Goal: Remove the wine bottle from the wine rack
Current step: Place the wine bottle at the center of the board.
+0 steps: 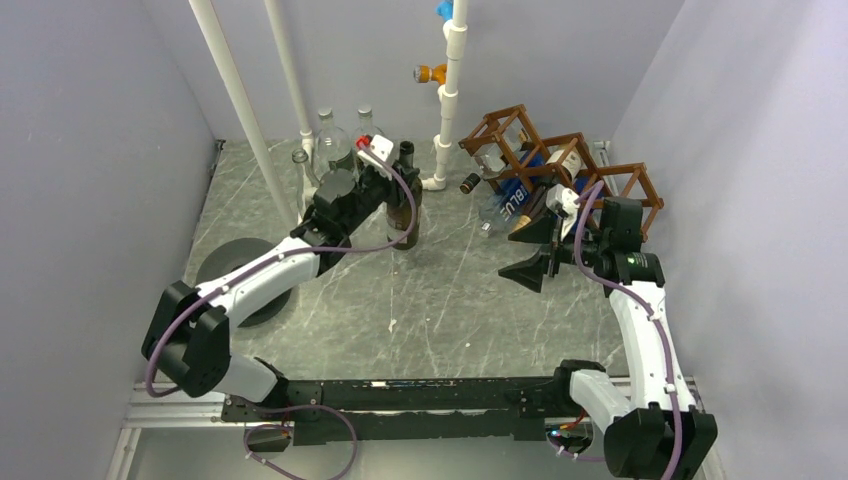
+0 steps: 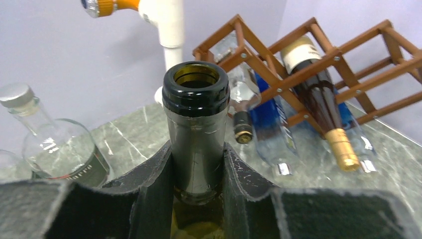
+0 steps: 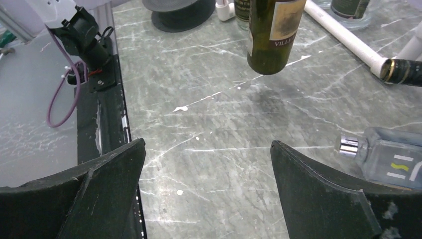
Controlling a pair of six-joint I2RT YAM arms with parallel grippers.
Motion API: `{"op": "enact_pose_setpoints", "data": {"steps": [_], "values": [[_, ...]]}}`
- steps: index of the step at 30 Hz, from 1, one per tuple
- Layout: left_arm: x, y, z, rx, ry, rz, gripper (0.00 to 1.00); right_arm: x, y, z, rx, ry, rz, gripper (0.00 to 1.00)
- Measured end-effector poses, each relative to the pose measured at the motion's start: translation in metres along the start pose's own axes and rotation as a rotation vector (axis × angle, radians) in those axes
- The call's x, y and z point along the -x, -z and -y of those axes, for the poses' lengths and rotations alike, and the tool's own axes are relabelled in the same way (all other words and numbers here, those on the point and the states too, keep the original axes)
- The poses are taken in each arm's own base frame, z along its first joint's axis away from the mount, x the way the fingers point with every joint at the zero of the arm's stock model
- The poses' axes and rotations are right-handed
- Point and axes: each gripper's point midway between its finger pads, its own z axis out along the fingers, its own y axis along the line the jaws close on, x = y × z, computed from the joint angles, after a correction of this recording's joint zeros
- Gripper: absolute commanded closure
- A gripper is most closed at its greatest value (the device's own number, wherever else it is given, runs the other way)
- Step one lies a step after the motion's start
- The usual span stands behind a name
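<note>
A dark green wine bottle stands upright left of the wine rack, clear of it. My left gripper is shut on its neck, just below the open mouth. In the right wrist view the bottle's labelled lower body seems to hang slightly above the marbled table. The brown lattice wine rack sits at the back right, and its slats hold a gold-foiled bottle, a blue one and a clear one. My right gripper hovers in front of the rack, open with nothing between its fingers.
White pipes rise at the back, with clear glass bottles beside them. A black round disc lies at the left. A clear bottle with a silver cap pokes out of the rack near my right fingers. Grey walls enclose both sides.
</note>
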Motion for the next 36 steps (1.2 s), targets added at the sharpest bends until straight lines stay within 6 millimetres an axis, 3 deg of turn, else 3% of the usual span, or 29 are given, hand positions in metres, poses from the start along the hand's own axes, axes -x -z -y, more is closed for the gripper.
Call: {"op": "enact_pose_setpoints", "data": {"steps": [12, 20, 36], "values": [[-0.016, -0.054, -0.052, 0.104, -0.038, -0.032, 1.0, 0.0, 0.019, 0.009, -0.047, 0.011, 0.075, 0.01], [-0.021, -0.086, -0.067, 0.154, -0.077, 0.008, 1.0, 0.001, 0.018, 0.007, -0.035, 0.021, 0.084, 0.01], [-0.023, -0.129, -0.097, 0.283, -0.117, 0.092, 1.0, -0.001, 0.018, 0.007, -0.033, 0.024, 0.084, 0.01]]}}
